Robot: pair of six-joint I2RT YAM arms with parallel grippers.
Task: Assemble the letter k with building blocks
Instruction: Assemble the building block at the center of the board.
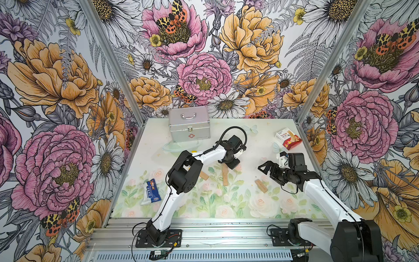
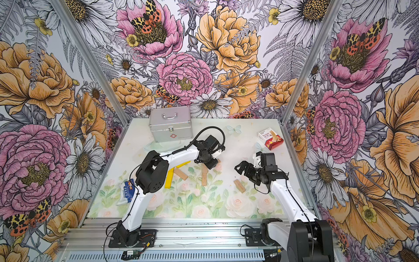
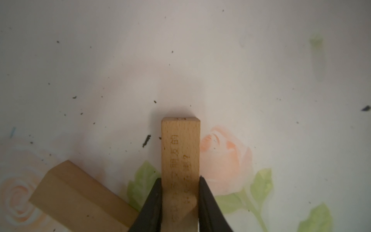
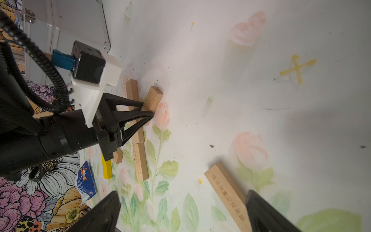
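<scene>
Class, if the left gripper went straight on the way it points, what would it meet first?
The table, almost at once: the left gripper, shut on a pale wood block, points down at it; the gap between them is unclear.

**Bright overhead, murky wrists**

My top views are bright and sharp, the walls point(image 1: 56, 90) bowing at the edges, with glare on the front rail point(image 1: 215, 234). My left wrist feed is dim and soft; the block point(image 3: 180, 150) throws a short shadow.
</scene>
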